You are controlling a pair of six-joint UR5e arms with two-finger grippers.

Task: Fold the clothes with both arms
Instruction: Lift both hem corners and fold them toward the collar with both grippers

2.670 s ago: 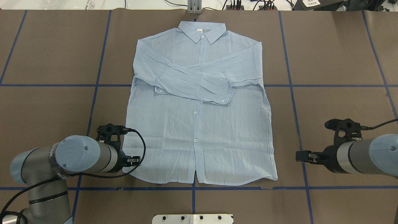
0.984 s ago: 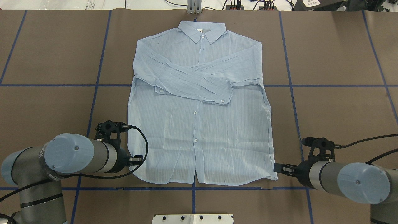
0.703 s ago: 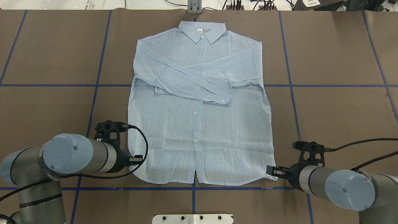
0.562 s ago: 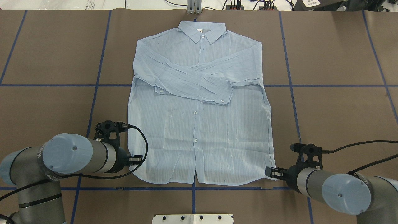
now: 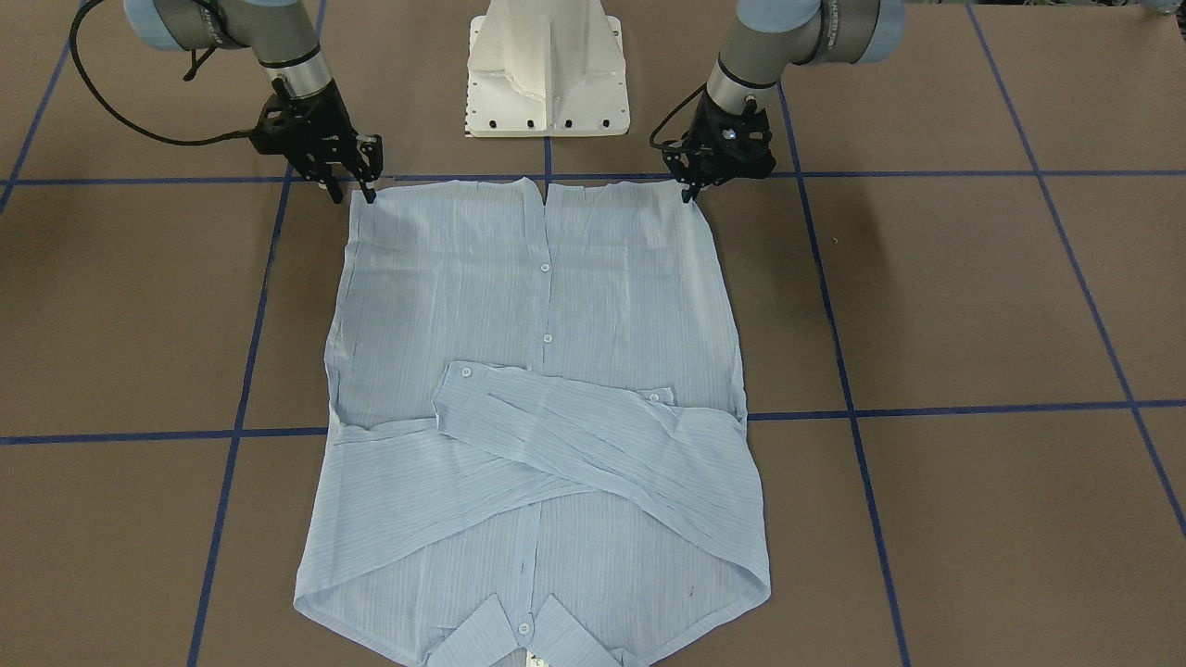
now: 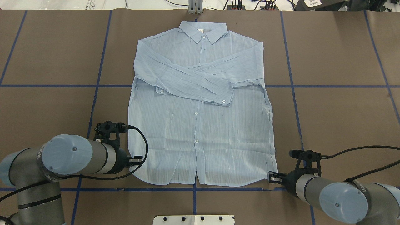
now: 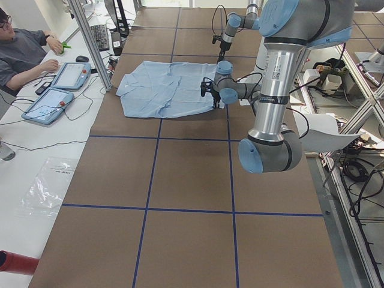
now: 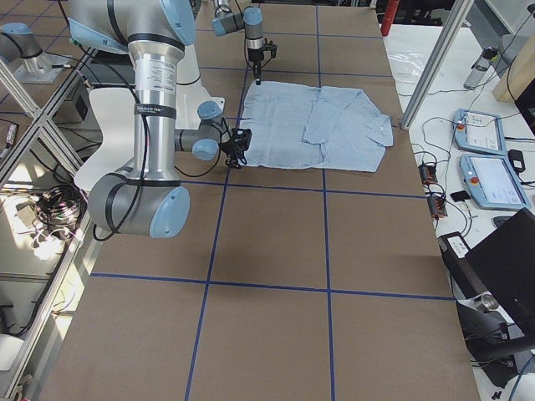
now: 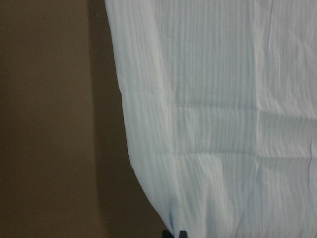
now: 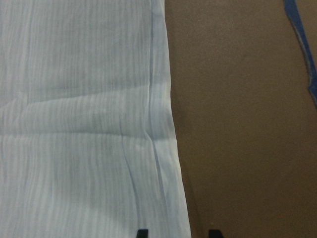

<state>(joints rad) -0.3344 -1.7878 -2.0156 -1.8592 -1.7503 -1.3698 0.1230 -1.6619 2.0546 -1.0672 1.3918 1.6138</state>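
The left tool is pinched together on the hem corner of the shirt on its own side. The right tool stands with its fingers apart, straddling the other hem corner low over the tabletop (its wrist view shows one tip over cloth, the other over bare brown surface). The shirt lies flat and buttoned, front up, with the collar at the edge far from the robot and both sleeves crossed over the chest.
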